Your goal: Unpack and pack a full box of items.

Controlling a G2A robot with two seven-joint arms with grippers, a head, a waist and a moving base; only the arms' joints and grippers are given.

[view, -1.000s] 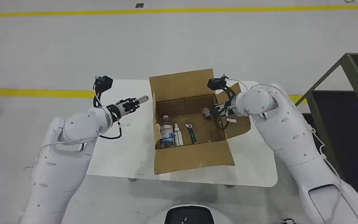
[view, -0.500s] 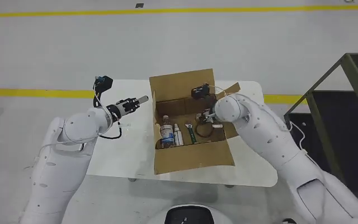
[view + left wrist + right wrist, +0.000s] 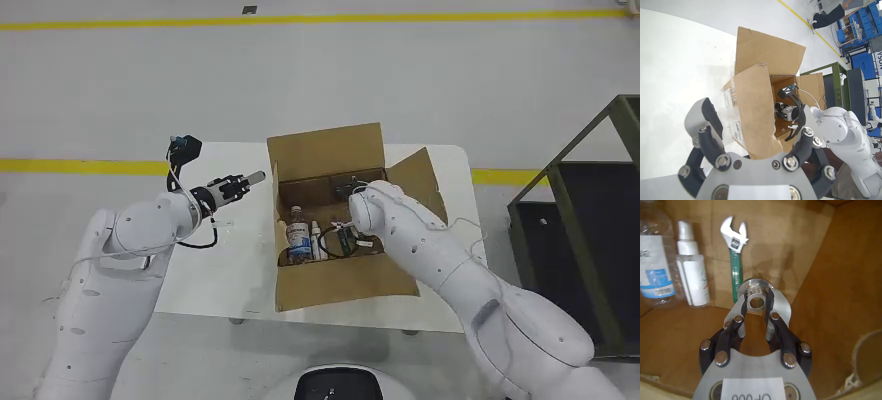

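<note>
Right gripper (image 3: 756, 298), swung into the box (image 3: 829, 285), clamps a metal flange (image 3: 753, 284); set it flat beside the wrench (image 3: 736, 272).

We see a left arm (image 3: 140, 228) and a right arm (image 3: 430, 250) in glossy white, rounded shells, with black wrist cables. The left claw (image 3: 755, 111) and right claw (image 3: 756, 301) share silver plates, black links, round silver screws and white labels.

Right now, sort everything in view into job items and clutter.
Job: brown cardboard box; clear plastic water bottle; white spray bottle; green-handled adjustable wrench; silver metal flanged bushing, held in right gripper.
Lying about: white table; green metal rack; yellow floor line.
</note>
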